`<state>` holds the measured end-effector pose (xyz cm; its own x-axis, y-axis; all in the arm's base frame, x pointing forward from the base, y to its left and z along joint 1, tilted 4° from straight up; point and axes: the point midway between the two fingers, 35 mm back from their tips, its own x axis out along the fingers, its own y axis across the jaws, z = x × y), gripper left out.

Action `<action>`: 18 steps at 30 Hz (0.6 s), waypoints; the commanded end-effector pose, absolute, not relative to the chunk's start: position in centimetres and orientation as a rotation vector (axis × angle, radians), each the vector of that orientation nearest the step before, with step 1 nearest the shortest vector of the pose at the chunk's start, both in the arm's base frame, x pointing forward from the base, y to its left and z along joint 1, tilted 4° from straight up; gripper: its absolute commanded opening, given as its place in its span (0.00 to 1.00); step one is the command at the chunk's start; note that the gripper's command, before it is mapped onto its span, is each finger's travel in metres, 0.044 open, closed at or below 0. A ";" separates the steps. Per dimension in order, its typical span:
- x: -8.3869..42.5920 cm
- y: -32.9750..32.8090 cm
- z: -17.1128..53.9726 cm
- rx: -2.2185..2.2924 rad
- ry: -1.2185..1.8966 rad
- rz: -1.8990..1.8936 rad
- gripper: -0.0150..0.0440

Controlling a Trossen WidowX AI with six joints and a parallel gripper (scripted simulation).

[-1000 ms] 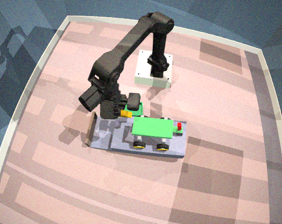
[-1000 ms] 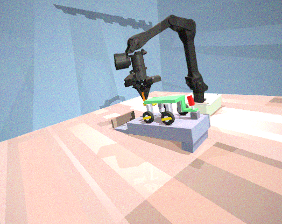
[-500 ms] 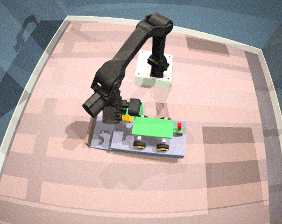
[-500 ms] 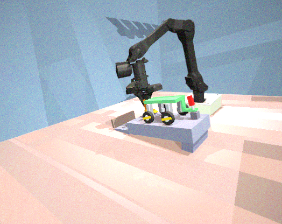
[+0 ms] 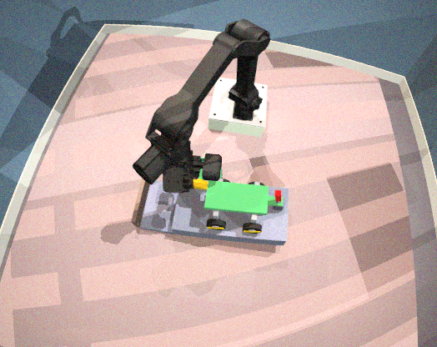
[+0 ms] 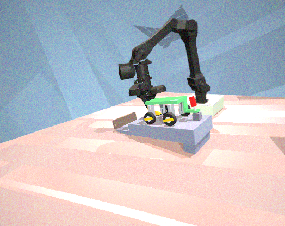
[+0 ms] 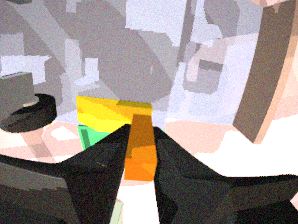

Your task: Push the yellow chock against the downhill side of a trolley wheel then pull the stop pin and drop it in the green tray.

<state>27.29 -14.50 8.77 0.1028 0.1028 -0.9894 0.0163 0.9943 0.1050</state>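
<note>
My gripper (image 7: 141,131) (image 6: 147,106) is shut on the orange handle (image 7: 141,150) of the chock. The yellow chock (image 5: 200,183) (image 6: 157,113) (image 7: 107,112) is at the downhill end of the trolley, by the ramp's arm-side edge. A gap shows between it and the nearest wheel (image 7: 30,116) in the wrist view. Whether its base touches the ramp I cannot tell. The green trolley (image 5: 238,198) (image 6: 166,100) stands on the ramp (image 5: 183,223) (image 6: 160,131). The red-headed stop pin (image 5: 278,195) (image 6: 192,101) is upright at its uphill end. The green tray (image 7: 86,137) is mostly hidden.
A brown end board (image 5: 142,204) (image 6: 125,120) (image 7: 265,70) stands across the ramp's low end. The tray lies beside the ramp, on the side of the arm's white base (image 5: 238,125) (image 6: 216,106). The trolley's deck is close beside the gripper.
</note>
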 end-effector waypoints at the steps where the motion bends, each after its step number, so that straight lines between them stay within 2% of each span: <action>1: 27.3 -14.0 8.9 0.101 1.461 0.061 0.25; 18: 27.2 -12.3 9.0 0.102 1.461 0.062 0.25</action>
<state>27.14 -12.72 8.89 0.1034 0.1045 -0.9891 0.0162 0.9942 0.1067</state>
